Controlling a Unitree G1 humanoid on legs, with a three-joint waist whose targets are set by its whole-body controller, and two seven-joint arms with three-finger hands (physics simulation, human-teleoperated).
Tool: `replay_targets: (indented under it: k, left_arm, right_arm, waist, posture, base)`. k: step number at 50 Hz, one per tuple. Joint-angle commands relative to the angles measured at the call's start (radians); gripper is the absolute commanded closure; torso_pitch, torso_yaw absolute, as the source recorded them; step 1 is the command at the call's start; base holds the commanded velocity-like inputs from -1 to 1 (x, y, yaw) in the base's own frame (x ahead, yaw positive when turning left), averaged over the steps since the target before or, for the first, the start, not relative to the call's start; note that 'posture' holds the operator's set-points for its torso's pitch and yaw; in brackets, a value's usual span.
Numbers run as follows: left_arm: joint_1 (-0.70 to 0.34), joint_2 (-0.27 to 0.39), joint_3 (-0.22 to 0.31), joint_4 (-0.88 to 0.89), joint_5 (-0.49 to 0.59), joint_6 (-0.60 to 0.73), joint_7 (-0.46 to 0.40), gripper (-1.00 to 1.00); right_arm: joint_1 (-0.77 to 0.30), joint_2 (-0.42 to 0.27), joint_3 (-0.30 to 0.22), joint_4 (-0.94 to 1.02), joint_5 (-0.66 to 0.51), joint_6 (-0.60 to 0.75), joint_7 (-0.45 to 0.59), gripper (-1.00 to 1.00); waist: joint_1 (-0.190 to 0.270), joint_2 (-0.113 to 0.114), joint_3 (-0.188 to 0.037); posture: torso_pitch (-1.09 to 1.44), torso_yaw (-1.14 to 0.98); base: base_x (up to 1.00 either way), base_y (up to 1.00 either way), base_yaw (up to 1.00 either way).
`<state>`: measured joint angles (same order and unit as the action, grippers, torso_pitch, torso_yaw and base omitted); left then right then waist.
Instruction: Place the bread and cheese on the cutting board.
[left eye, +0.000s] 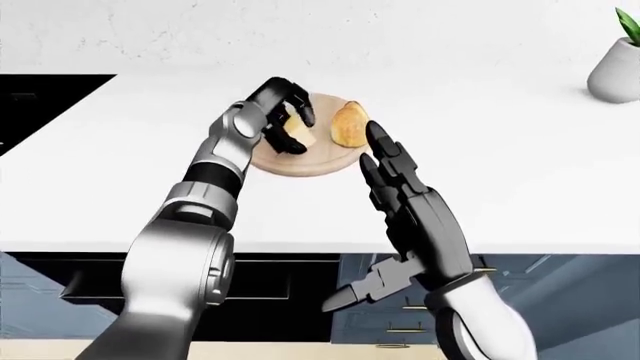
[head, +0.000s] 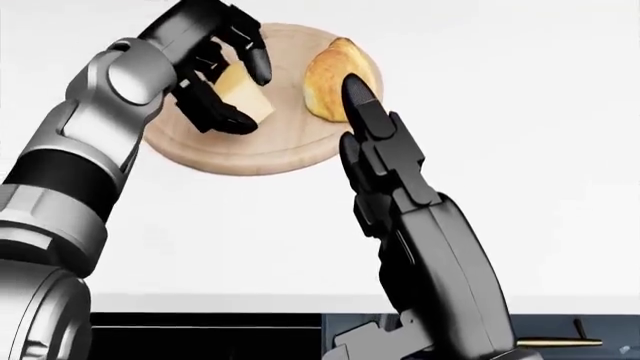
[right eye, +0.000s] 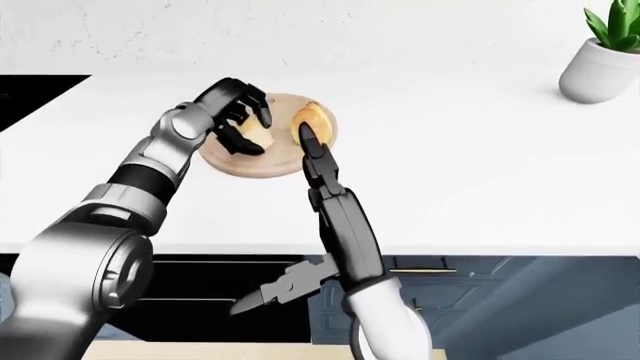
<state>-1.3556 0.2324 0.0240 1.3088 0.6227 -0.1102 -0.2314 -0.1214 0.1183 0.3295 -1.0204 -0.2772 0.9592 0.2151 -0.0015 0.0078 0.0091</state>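
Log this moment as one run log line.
left hand: shut on pale yellow cheese wedge over round wooden cutting board | golden bread roll: on board | right hand: open, empty

A white tabletop (right eye: 480, 172) is stretching across the scene beneath a pale wall (right eye: 400, 30). A green plant in a white pot (right eye: 600, 64) is sitting at the right eye view's top right, and dark blue cabinet fronts (left eye: 560, 300) are showing below the tabletop's edge.

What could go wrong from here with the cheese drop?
1. The left robot hand holds the cheese over the cutting board; a release now may let it tumble toward the rim.
2. The right robot hand, fingers open, sits by the bread and could nudge it off.
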Motion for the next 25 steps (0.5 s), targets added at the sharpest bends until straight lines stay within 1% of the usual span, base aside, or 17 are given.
replay_targets:
  k: [1,2,3,5,6,15,18,21,24,25]
  left_arm:
    - [-0.039,0.012,0.005,-0.036,0.002,-0.012,0.020,0.02]
    - [-0.039,0.011,0.004,-0.036,0.003,-0.012,0.020,-0.21]
    - [-0.040,0.011,0.005,-0.036,0.004,-0.012,0.020,-0.29]
    - [-0.038,0.010,0.004,-0.036,0.007,-0.013,0.019,-0.91]
    - [-0.038,0.010,0.004,-0.036,0.009,-0.013,0.019,-1.00]
    - [-0.029,0.006,0.001,-0.036,0.021,-0.010,0.019,-1.00]
    - [-0.031,0.010,0.002,-0.042,0.020,-0.009,0.006,-1.00]
    - [-0.042,0.023,0.015,-0.059,0.001,0.001,-0.016,-1.00]
    - [-0.048,0.043,0.042,-0.132,-0.060,0.016,-0.058,-1.00]
    - [-0.044,0.048,0.043,-0.160,-0.075,0.026,-0.068,-1.00]
  right_arm:
    - [-0.013,0.003,0.004,-0.027,0.007,-0.032,-0.008,-1.00]
    - [-0.013,0.002,0.004,-0.027,0.008,-0.032,-0.009,-1.00]
    - [-0.013,0.001,0.005,-0.027,0.009,-0.032,-0.011,-1.00]
    - [-0.012,0.000,0.005,-0.027,0.011,-0.033,-0.013,-1.00]
    - [-0.012,-0.001,0.005,-0.027,0.011,-0.034,-0.013,-1.00]
    - [-0.005,-0.002,0.005,-0.027,0.014,-0.040,-0.013,-1.00]
    - [-0.007,-0.003,0.002,-0.027,0.016,-0.038,-0.014,-1.00]
    - [-0.005,-0.003,0.000,-0.027,0.018,-0.040,-0.015,-1.00]
    - [-0.007,-0.002,-0.007,-0.027,0.021,-0.039,-0.014,-1.00]
    - [-0.007,-0.001,-0.006,-0.027,0.023,-0.038,-0.014,-1.00]
  waist:
    - [0.000,0.001,-0.022]
    - [0.000,0.001,-0.022]
    - [0.001,0.001,-0.022]
    - [0.001,0.001,-0.023]
    - [0.001,0.000,-0.023]
    - [0.001,-0.001,-0.026]
    - [0.001,0.000,-0.028]
    - [0.000,0.000,-0.030]
    - [-0.001,0.002,-0.029]
    - [-0.002,0.002,-0.029]
  posture:
    - [0.00,0.00]
    - [0.00,0.00]
    - [0.00,0.00]
    - [0.00,0.00]
    - [0.00,0.00]
    - [0.00,0.00]
    - [0.00,0.00]
    - [0.00,0.00]
    - [0.00,0.00]
    - [0.00,0.00]
  base:
    - [0.00,0.00,0.00]
    - [0.00,0.00,0.00]
    - [0.00,0.00,0.00]
    - [0.00,0.00,0.00]
    - [0.00,0.00,0.00]
    - [0.00,0.00,0.00]
    - [0.00,0.00,0.00]
    - [0.00,0.00,0.00]
    - [0.00,0.00,0.00]
    - [0.00,0.00,0.00]
